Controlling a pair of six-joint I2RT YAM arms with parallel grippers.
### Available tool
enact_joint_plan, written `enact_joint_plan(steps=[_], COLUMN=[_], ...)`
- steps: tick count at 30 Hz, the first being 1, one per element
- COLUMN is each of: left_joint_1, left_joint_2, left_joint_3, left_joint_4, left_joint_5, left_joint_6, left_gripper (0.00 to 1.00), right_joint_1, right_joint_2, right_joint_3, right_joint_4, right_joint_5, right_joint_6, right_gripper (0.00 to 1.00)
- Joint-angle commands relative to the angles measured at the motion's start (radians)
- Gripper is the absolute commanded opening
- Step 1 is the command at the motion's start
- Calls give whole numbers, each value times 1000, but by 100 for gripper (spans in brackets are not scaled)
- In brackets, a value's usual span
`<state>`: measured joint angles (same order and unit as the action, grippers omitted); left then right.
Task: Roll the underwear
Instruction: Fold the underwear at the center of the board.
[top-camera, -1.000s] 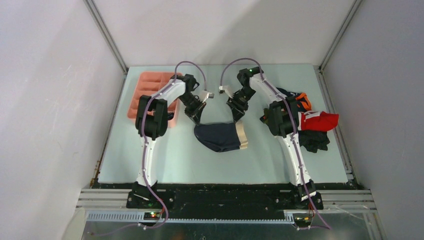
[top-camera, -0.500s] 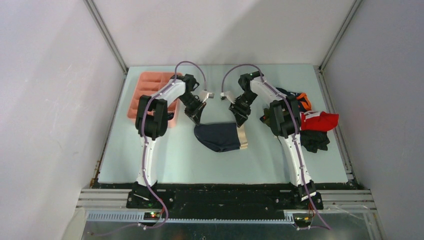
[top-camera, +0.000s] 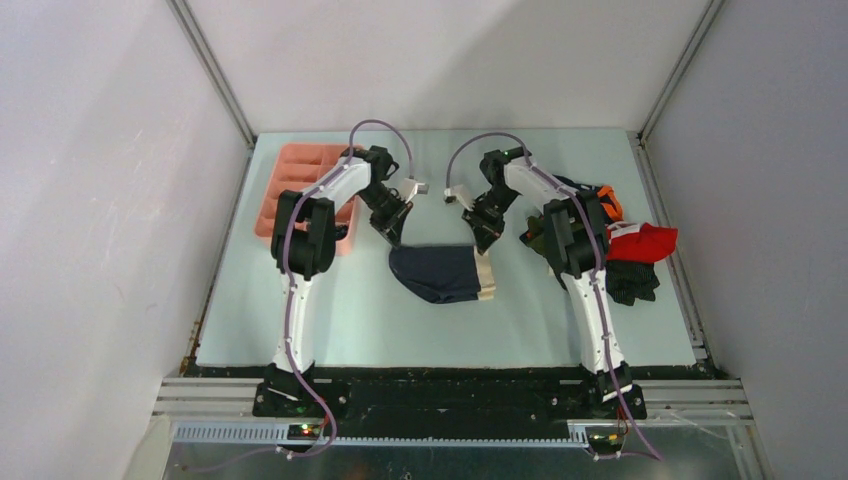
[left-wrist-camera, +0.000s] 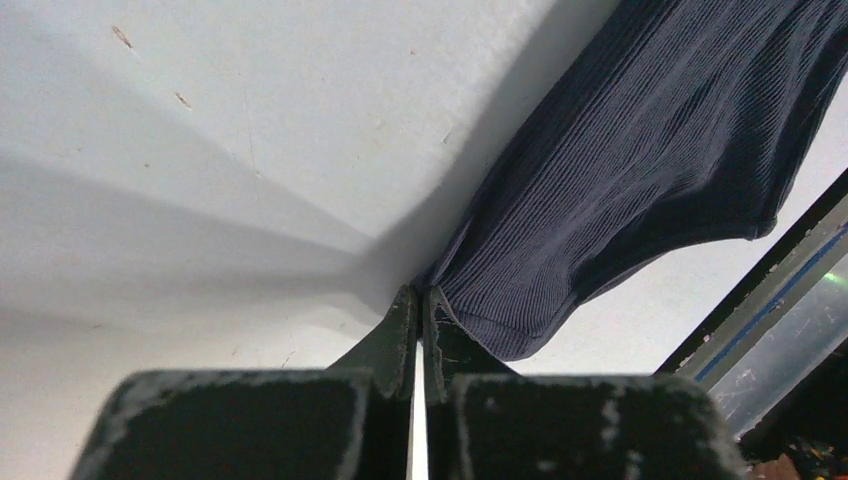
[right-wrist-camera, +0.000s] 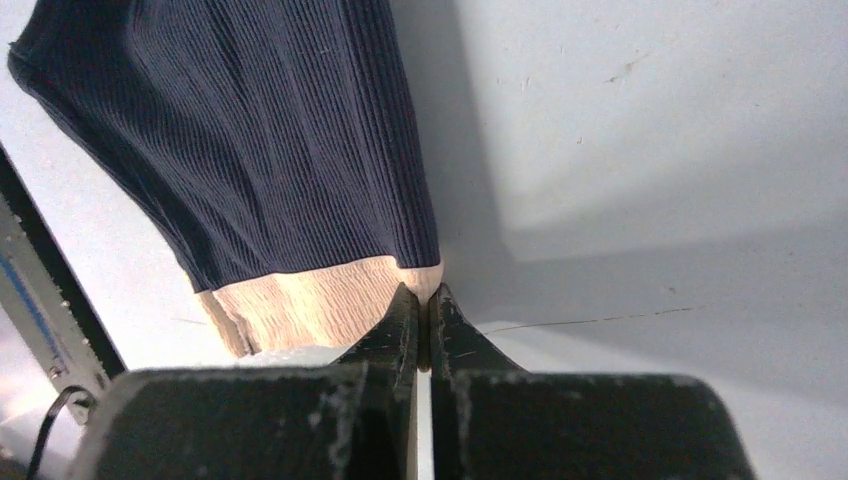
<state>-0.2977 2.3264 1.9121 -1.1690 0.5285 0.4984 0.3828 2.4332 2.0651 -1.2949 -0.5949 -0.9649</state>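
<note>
Whereas the right gripper (right-wrist-camera: 421, 296) stood spread a second ago, it now pinches the beige waistband corner of the briefs (top-camera: 437, 273); left gripper (left-wrist-camera: 420, 296) pinches their navy corner on the tabletop (top-camera: 330, 310).

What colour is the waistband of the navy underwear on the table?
Beige, with a ribbed texture. The waistband shows best in the right wrist view.

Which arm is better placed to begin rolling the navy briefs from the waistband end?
Probably right: the right jaws are shut on the beige waistband corner; the left jaws pinch the navy briefs at the opposite edge.
</note>
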Motion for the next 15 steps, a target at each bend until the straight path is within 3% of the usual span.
enact_joint_plan(steps=[1,8,15], left_joint_1=[7,-10,-80], left_joint_2=[-89,-310,-486], left_joint_3=[-22,-273,-442], left_joint_4=[50,221,284], left_joint_5=[46,91,79], left_joint_6=[49,131,220], left_gripper=[0,0,0], right_joint_1=[3,39,74], right_joint_2=[-148,-446,-599], right_joint_3=[-157,-545,-702], right_joint_4=[201,526,657], right_joint_5=[24,58,88], right_joint_6=[33,60,135], right_gripper=[0,0,0])
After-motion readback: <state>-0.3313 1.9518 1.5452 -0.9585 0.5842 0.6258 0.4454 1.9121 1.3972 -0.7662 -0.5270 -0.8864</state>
